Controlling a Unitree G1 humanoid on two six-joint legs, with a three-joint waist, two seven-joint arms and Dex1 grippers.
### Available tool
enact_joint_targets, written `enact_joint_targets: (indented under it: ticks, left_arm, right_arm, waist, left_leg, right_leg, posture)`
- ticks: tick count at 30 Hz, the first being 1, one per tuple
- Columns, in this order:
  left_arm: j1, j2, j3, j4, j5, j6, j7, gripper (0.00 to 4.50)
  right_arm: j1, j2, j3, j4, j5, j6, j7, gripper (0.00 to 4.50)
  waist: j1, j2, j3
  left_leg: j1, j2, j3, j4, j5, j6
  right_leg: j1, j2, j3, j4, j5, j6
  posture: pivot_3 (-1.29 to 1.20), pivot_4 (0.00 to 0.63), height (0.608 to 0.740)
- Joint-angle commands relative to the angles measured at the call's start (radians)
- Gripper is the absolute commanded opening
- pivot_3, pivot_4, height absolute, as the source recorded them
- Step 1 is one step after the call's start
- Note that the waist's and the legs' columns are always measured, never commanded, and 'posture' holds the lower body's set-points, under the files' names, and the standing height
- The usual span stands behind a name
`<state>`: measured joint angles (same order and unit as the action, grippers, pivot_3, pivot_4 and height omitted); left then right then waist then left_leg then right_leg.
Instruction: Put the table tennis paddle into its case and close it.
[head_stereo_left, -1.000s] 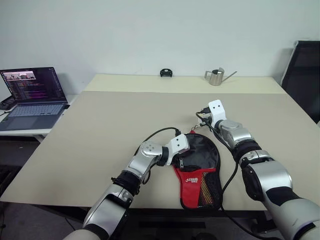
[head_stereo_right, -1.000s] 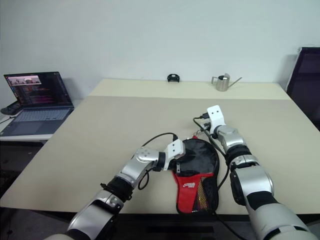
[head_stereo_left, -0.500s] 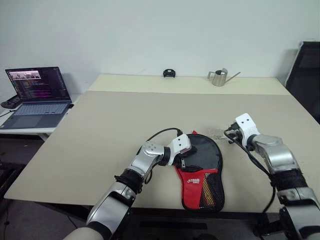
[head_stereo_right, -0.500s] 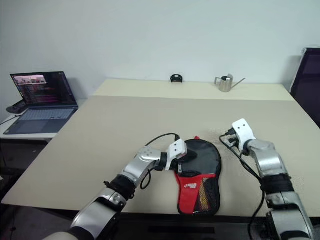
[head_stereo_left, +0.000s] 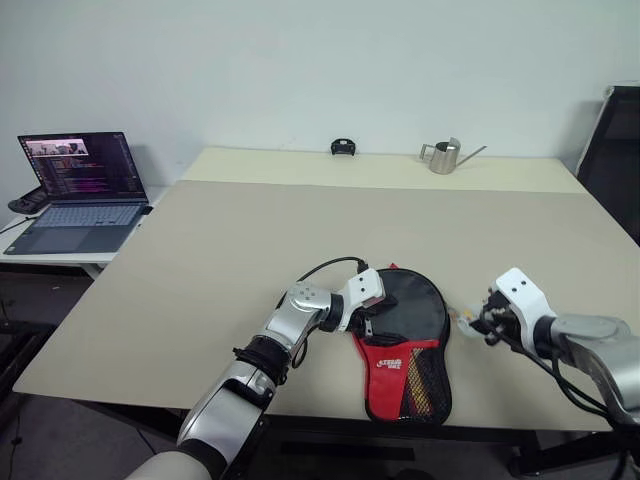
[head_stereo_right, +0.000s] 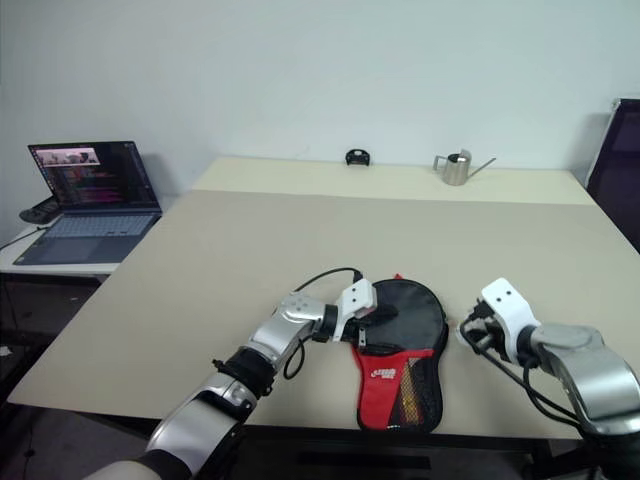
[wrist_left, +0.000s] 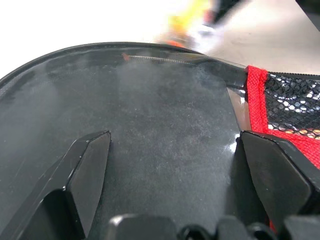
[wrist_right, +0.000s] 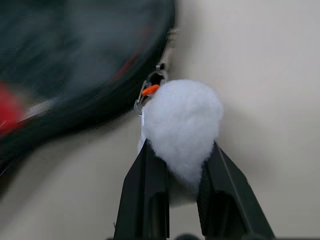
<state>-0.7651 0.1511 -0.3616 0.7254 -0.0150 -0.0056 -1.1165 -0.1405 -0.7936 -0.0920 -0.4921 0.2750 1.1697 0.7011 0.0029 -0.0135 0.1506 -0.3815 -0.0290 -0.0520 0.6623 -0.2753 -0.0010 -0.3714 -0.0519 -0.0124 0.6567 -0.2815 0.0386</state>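
Observation:
The case (head_stereo_left: 405, 335), black fabric with a red mesh lower part, lies flat near the table's front edge. My left gripper (head_stereo_left: 373, 318) rests on its black face at the left rim, jaws wide open, one finger (wrist_left: 85, 170) on the fabric (wrist_left: 165, 110). Just off the case's right edge, my right gripper (head_stereo_left: 472, 322) is shut on the small white ball charm (wrist_right: 182, 120), which hangs from the zip pull. The table tennis paddle is hidden.
On a side desk to the left stands an open laptop (head_stereo_left: 75, 190). A metal watering can (head_stereo_left: 445, 155) and a small black object (head_stereo_left: 343, 147) sit at the table's (head_stereo_left: 250, 230) far edge. A black chair (head_stereo_left: 620, 140) is at the right.
My right gripper has drawn back from the case's far right rim to beside its right edge, taking the ball charm along. The left gripper has stayed on the case.

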Motion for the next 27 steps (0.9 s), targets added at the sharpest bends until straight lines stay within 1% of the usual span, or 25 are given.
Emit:
enact_joint_targets:
  ticks: [1, 5, 9, 12, 16, 20, 27]
  left_arm:
    - [0.055, 0.02, -0.075, 0.113, 0.094, 0.027, -0.014, 4.5]
    - [0.052, 0.019, -0.077, 0.12, 0.096, 0.023, -0.017, 4.5]
    - [0.051, 0.017, -0.079, 0.124, 0.097, 0.022, -0.019, 4.5]
    - [0.052, 0.016, -0.079, 0.124, 0.098, 0.022, -0.02, 4.5]
    - [0.053, 0.016, -0.081, 0.126, 0.099, 0.021, -0.021, 4.5]
    - [0.052, 0.011, -0.084, 0.128, 0.101, 0.021, -0.019, 4.5]
    - [0.051, 0.007, -0.087, 0.127, 0.1, 0.022, -0.018, 4.5]
  right_arm:
    - [0.054, -0.042, -0.041, -0.084, 0.05, 0.039, 0.022, 0.31]
    - [0.117, -0.092, -0.062, -0.13, 0.093, 0.04, 0.052, 0.31]
    - [0.199, -0.167, -0.096, -0.172, 0.147, 0.021, 0.121, 0.31]
    - [0.25, -0.203, -0.132, -0.209, 0.202, 0.016, 0.171, 0.31]
    - [0.303, -0.23, -0.167, -0.266, 0.278, 0.008, 0.223, 0.31]
    - [0.362, -0.26, -0.179, -0.302, 0.319, -0.02, 0.259, 0.31]
    - [0.473, -0.314, -0.184, -0.337, 0.336, -0.092, 0.305, 0.31]
  waist:
    - [0.0, 0.0, -0.001]
    - [0.0, -0.002, -0.002]
    - [0.0, -0.004, -0.002]
    - [0.001, -0.005, -0.002]
    - [0.005, -0.006, -0.002]
    - [0.009, -0.007, -0.004]
    - [0.02, -0.009, -0.005]
  left_leg:
    - [0.0, 0.0, 0.0, 0.0, 0.0, 0.0]
    - [0.001, 0.0, 0.0, 0.0, 0.0, 0.0]
    - [0.001, 0.0, 0.0, 0.0, 0.0, 0.0]
    - [0.001, 0.0, 0.0, 0.0, 0.0, 0.0]
    - [0.0, 0.0, -0.001, 0.0, -0.001, 0.001]
    - [0.0, 0.0, -0.001, -0.001, -0.002, 0.002]
    - [-0.001, 0.0, -0.001, -0.001, -0.003, 0.003]
  right_leg:
    - [0.0, 0.0, 0.0, 0.0, 0.0, 0.0]
    - [0.001, 0.0, 0.0, 0.0, -0.002, 0.003]
    - [0.001, 0.0, 0.0, -0.001, -0.002, 0.004]
    - [0.002, 0.0, -0.001, -0.002, -0.003, 0.005]
    - [0.002, 0.0, -0.001, -0.004, -0.003, 0.005]
    - [0.004, 0.0, -0.002, -0.008, -0.002, 0.004]
    - [0.004, 0.0, -0.002, -0.01, -0.002, 0.004]
  posture:
    - [0.0, 0.15, 0.74]
    - [0.0, 0.15, 0.74]
    - [0.0, 0.15, 0.74]
    - [0.0, 0.15, 0.74]
    - [0.0, 0.15, 0.74]
    - [0.0, 0.15, 0.74]
    - [0.0, 0.15, 0.74]
